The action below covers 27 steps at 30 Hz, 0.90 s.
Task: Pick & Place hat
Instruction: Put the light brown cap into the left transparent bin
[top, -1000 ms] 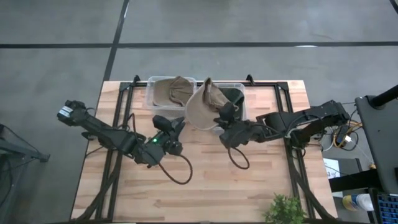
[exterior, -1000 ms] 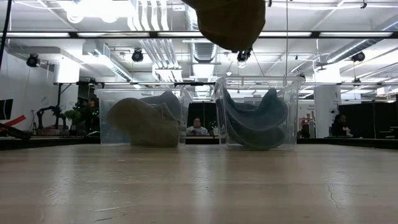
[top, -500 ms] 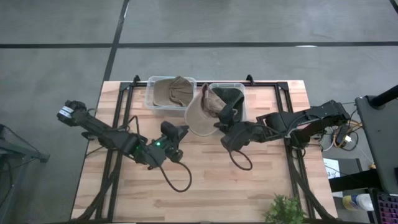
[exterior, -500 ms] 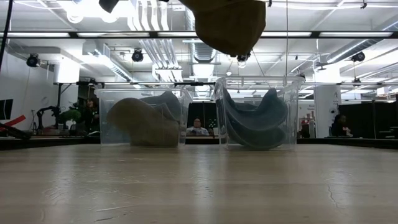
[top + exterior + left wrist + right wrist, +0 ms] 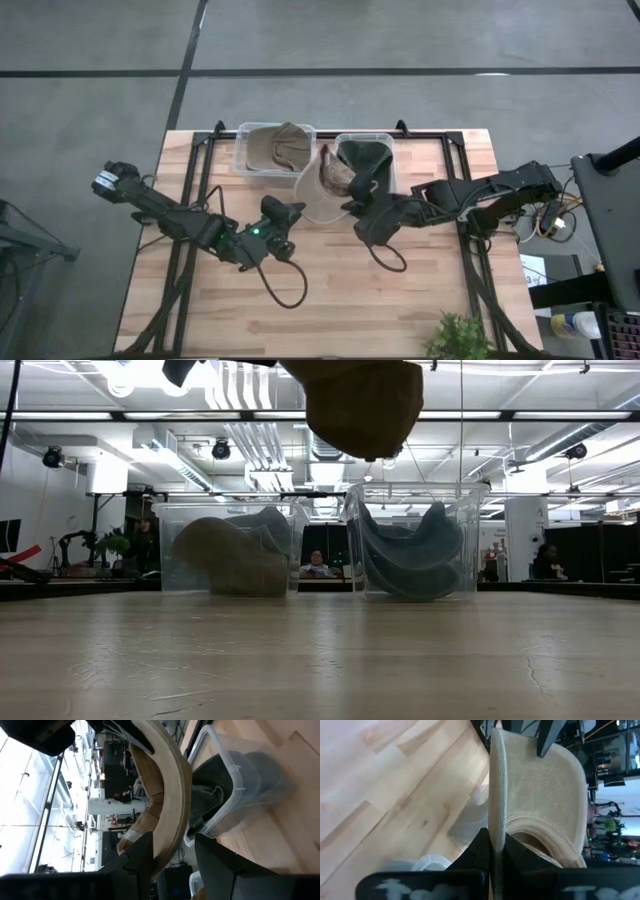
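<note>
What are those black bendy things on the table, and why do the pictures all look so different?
Those are two robot arms, each ending in a two-finger gripper. One camera looks straight down on the wooden table. One sits low at table height and looks across it. Two more ride on the arms' wrists, so their pictures look tipped over.

At the back of the table stand two clear plastic bins. The left bin holds a tan hat, and the right bin holds a dark hat.

The right gripper pinches the brim of another tan cap and holds it up in the air in front of the bins. In the low view you see that cap hanging at the top. The left gripper sits close by over the table, open and holding nothing.
</note>
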### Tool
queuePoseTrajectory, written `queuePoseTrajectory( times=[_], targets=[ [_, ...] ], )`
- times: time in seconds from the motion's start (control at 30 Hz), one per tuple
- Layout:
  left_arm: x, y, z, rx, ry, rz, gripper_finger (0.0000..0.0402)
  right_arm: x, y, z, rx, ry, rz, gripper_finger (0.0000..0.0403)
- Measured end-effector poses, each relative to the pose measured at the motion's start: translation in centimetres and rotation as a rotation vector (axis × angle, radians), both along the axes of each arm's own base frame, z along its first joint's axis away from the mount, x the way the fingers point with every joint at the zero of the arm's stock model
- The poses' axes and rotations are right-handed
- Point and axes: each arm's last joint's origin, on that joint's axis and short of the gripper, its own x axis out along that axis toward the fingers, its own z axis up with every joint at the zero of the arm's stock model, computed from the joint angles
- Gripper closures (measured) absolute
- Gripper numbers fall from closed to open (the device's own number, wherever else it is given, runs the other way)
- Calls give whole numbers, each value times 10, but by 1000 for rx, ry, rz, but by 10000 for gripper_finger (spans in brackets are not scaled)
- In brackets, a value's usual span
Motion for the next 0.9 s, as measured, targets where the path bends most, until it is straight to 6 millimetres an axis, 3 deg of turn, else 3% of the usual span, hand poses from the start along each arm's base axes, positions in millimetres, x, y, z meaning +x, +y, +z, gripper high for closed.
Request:
queuePoseTrajectory(
  times=[0.13,0.33,0.6,0.9],
  targets=[
    [1,2,0,-40,-26,7,281,1,-2,0,32,-13,-20,394],
    [2,4,-2,-71,-40,17,386,2,-3,2,42,-30,-22,389],
    [2,19,-1,-4,6,94,395,2,-5,3,30,-77,-131,355],
    [-11,55,-2,45,85,283,395,-11,-7,10,59,-73,-162,265]
  ],
)
